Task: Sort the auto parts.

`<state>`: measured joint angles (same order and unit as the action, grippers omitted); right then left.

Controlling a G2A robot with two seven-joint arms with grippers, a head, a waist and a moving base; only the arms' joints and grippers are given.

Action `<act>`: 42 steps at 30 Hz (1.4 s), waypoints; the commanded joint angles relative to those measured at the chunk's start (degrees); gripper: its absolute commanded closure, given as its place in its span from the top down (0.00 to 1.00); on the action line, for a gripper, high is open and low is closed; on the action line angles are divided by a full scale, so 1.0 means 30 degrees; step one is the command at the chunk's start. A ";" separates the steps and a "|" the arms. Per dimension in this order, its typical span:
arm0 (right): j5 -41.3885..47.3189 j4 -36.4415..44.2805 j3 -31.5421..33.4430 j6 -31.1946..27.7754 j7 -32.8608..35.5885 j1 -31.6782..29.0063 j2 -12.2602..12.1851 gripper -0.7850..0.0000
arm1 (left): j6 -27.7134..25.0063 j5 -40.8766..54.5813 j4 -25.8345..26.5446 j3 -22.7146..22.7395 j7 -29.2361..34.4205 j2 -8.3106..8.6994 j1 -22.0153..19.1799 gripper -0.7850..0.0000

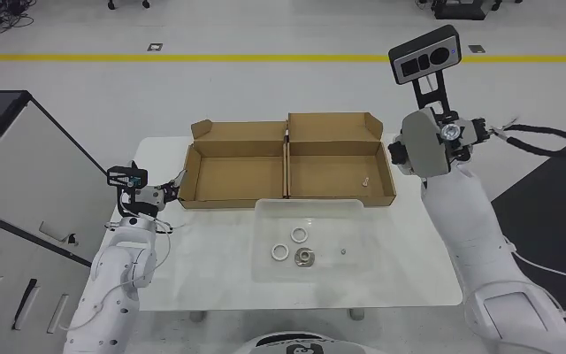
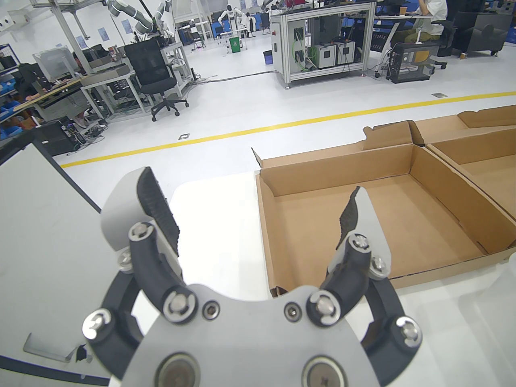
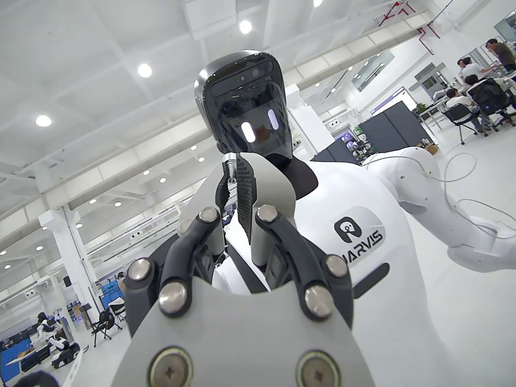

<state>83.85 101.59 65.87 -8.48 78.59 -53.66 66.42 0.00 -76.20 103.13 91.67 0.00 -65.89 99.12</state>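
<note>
Top view, looking down on a white table point(image 1: 212, 274). Along the far side, two open cardboard boxes set edge to edge: left box point(image 1: 234, 177) bare inside, right box point(image 1: 327, 177) with one small screw point(image 1: 363, 183) lying on its floor close to the right-hand wall. Just in front of both, straddling the seam between them, a clear tray point(image 1: 309, 203). Inside the tray, two white rings: one point(image 1: 301, 235) nearer the boxes, the other point(image 1: 279, 252) beside it and closer to the robot. Also a round metal part point(image 1: 305, 257) just right of that second ring, and a small pale piece point(image 1: 343, 251) apart on the right, too small to identify.

Left gripper point(image 1: 174, 188) low over the table, just beside the left box's outer wall and pointing toward it. Left wrist view: fingers point(image 2: 155, 203) spread wide, nothing between them, the left box's near corner just ahead and the right box farther off behind it.

Right gripper point(image 1: 451, 133) raised well above the table, out past its far right corner, turned up toward the head. Right wrist view: fingers point(image 3: 246, 191) pressed together at the tips, clamped on a threaded bolt point(image 3: 229, 165), with the shiny end poking out just past the fingertips. Well apart from both boxes and from the tray.
</note>
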 commanded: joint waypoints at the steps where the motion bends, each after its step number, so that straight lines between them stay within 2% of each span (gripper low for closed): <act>1: -0.0104 0.0018 0.0017 0.0007 -0.0135 -0.0033 -0.0002 0.00 | 0.0000 0.0000 0.0000 0.0000 0.0000 0.0000 0.0000 1.00; 4: -0.1838 -0.0037 0.0688 0.0255 -0.0738 -0.0456 -0.0132 0.00 | 0.0000 0.0000 0.0000 0.0000 0.0000 0.0000 0.0000 1.00; 9: -0.5649 -0.1354 0.3002 0.2002 -0.0332 -0.0716 -0.0678 0.00 | 0.0000 0.0000 0.0000 0.0000 0.0000 0.0000 0.0000 1.00; 11: -0.8320 -0.1873 0.4155 0.2689 0.0005 -0.0595 -0.1014 0.00 | 0.0000 0.0000 0.0000 0.0000 0.0000 0.0000 0.0000 1.00; 12: -0.8684 -0.2129 0.4684 0.3065 0.0049 -0.0641 -0.1127 0.00 | 0.0000 0.0000 0.0000 0.0000 0.0000 0.0000 0.0000 1.00; 14: -1.1919 -0.2353 0.5768 0.3551 0.0412 -0.0452 -0.1506 0.00 | 0.0000 0.0000 0.0000 0.0000 0.0000 0.0000 0.0000 1.00; 16: -1.2691 -0.2831 0.6625 0.4147 0.0481 -0.0455 -0.1720 0.00 | 0.0000 0.0000 0.0000 0.0000 0.0000 0.0000 0.0000 1.00; 18: -1.6101 -0.2812 0.7128 0.4423 0.0780 -0.0129 -0.2060 0.00 | 0.0000 0.0000 0.0000 0.0000 0.0000 0.0000 0.0000 1.00; 21: -1.9194 -0.2980 0.7186 0.4669 0.1059 0.0580 -0.2364 0.00 | 0.0000 0.0000 0.0000 0.0000 0.0000 0.0000 0.0000 1.00; 26: -2.4593 -0.3178 0.5556 0.4078 0.1120 0.2262 -0.2628 0.00 | 0.0000 0.0000 0.0000 0.0000 0.0000 0.0000 0.0000 1.00; 32: -2.8985 -0.5036 0.2162 0.3165 0.0416 0.4413 -0.2452 0.00 | 0.0000 0.0000 0.0000 0.0000 0.0000 0.0000 0.0000 1.00; 42: -3.3313 -1.0032 -0.2608 0.2133 -0.1193 0.6598 -0.1699 0.00 | 0.0000 0.0000 0.0000 0.0000 0.0000 0.0000 0.0000 1.00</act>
<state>-14.99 72.66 59.16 -1.84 75.34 -34.27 61.14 0.00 -76.20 103.13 91.67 0.00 -65.89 99.12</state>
